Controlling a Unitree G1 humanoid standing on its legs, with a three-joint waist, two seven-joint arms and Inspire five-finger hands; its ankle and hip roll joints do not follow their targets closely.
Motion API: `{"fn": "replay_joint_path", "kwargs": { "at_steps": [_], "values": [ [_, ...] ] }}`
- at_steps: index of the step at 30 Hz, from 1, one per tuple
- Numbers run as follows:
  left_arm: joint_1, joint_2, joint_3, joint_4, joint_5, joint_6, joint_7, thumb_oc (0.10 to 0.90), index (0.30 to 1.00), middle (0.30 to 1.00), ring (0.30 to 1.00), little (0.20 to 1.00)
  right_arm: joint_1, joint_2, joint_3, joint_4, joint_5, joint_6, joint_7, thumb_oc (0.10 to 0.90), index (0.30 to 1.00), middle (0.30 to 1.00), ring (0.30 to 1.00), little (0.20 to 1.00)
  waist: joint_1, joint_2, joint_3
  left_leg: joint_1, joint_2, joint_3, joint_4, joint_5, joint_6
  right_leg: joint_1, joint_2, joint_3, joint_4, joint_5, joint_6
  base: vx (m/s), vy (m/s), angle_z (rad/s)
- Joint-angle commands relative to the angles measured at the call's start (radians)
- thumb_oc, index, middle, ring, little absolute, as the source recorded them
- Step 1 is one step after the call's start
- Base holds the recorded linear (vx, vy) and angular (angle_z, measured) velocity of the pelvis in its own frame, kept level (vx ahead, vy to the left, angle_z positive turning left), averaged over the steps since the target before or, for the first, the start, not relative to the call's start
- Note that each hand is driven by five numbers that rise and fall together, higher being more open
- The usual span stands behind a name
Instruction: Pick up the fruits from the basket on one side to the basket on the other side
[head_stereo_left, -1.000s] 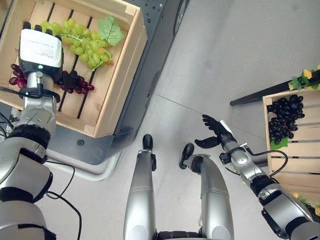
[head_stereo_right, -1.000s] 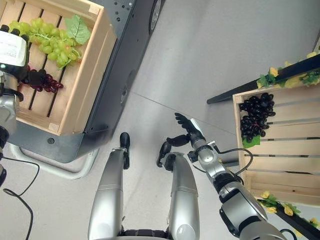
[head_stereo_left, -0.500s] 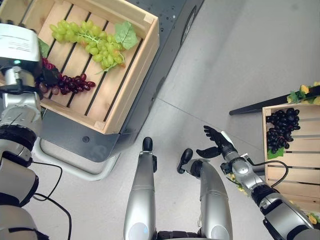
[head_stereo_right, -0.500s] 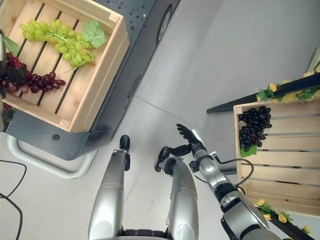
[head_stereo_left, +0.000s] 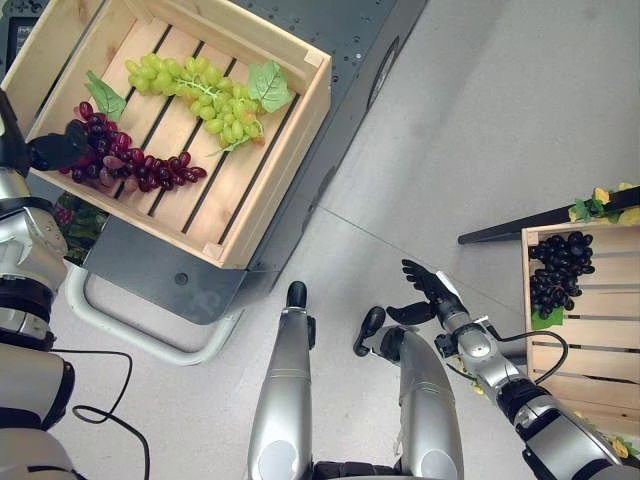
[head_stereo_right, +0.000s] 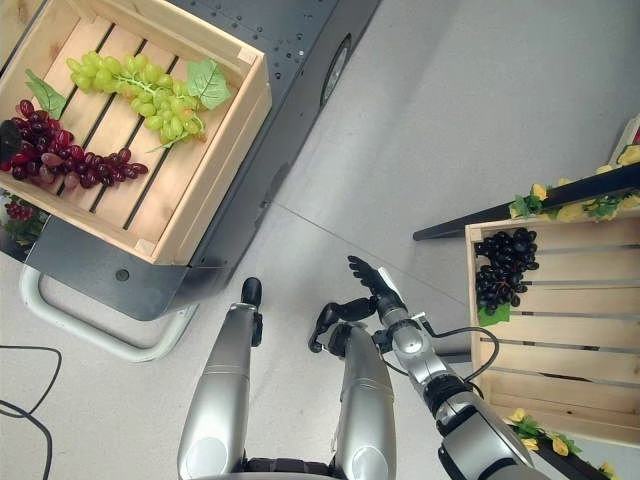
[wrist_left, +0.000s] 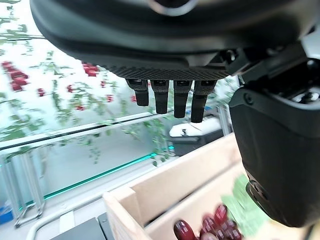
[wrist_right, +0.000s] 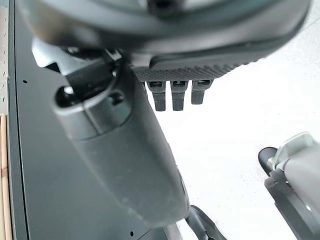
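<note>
A wooden crate (head_stereo_left: 285, 165) at the upper left holds a bunch of green grapes (head_stereo_left: 205, 95) with a leaf and a bunch of red grapes (head_stereo_left: 135, 168). My left hand (head_stereo_left: 50, 150) is at that crate's left rim, open, its fingers (wrist_left: 172, 97) straight, beside the end of the red grapes (wrist_left: 212, 225) and holding nothing. My right hand (head_stereo_left: 428, 292) hangs open over the floor, well left of a second wooden crate (head_stereo_left: 590, 330) at the right. That crate holds black grapes (head_stereo_left: 558, 268).
The left crate rests on a dark grey cart (head_stereo_left: 150, 270) with a white tubular frame (head_stereo_left: 130, 335). A black bar (head_stereo_left: 520, 212) with yellow flowers and leaves runs above the right crate. Grey floor lies between the two crates.
The camera has shifted, bringing more of the left crate into view. My left hand has drawn back from over the red grapes to the crate's left rim. The right hand has barely moved.
</note>
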Motion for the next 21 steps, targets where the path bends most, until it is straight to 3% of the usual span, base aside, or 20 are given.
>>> {"fn": "replay_joint_path", "kwargs": {
  "at_steps": [1,11,12,15,17,21],
  "values": [
    [0.005,0.118,0.054,0.006,0.035,-0.019,0.007,0.800,0.900,0.900,0.900,0.900,0.020,-0.062,-0.054,-0.029,-0.044,-0.041,-0.023,0.800,0.900,0.900,0.900,0.900,0.000,0.057,-0.013,0.091,-0.054,0.087,-0.063,-0.052,0.081,0.104,-0.008,0.012,-0.060,0.025,0.009,0.00,0.000,0.00],
    [-0.055,0.132,-0.078,-0.050,0.281,-0.152,-0.007,0.800,0.900,0.900,0.900,0.900,0.025,-0.079,-0.060,0.005,-0.056,-0.071,-0.017,0.800,0.900,0.900,0.900,0.900,-0.007,0.050,-0.013,0.072,-0.045,0.094,-0.054,-0.058,0.085,0.084,-0.007,0.012,-0.056,0.031,0.012,0.00,0.006,0.00],
    [-0.072,0.143,-0.112,-0.068,0.353,-0.171,-0.041,0.800,0.900,0.900,0.900,0.900,0.027,-0.082,-0.064,0.006,-0.060,-0.075,-0.014,0.800,0.900,0.900,0.900,0.900,-0.008,0.052,-0.013,0.071,-0.045,0.095,-0.055,-0.058,0.084,0.083,-0.008,0.011,-0.059,0.034,0.013,0.00,0.000,0.00],
    [-0.077,0.164,-0.160,-0.112,0.395,-0.195,-0.123,0.800,0.900,0.900,0.900,0.900,0.025,-0.092,-0.069,0.005,-0.064,-0.075,-0.010,0.800,0.900,0.900,0.900,0.900,-0.010,0.059,-0.013,0.070,-0.047,0.097,-0.058,-0.058,0.085,0.080,-0.009,0.012,-0.066,0.039,0.017,0.00,0.038,0.00],
    [-0.076,0.185,-0.199,-0.145,0.421,-0.268,-0.236,0.800,0.900,0.900,0.900,0.900,0.028,-0.105,-0.077,0.001,-0.072,-0.070,-0.005,0.800,0.900,0.900,0.900,0.900,-0.013,0.070,-0.013,0.071,-0.048,0.101,-0.063,-0.055,0.085,0.076,-0.013,0.013,-0.070,0.045,0.022,0.00,0.054,-0.02],
    [-0.041,0.221,-0.221,-0.184,0.382,-0.291,-0.357,0.800,0.900,0.900,0.900,0.900,0.032,-0.138,-0.085,-0.006,-0.070,-0.068,0.011,0.800,0.900,0.900,0.900,0.900,-0.016,0.089,-0.013,0.069,-0.049,0.107,-0.067,-0.054,0.085,0.072,-0.020,0.014,-0.079,0.050,0.027,0.00,0.058,-0.03]
  ]
}}
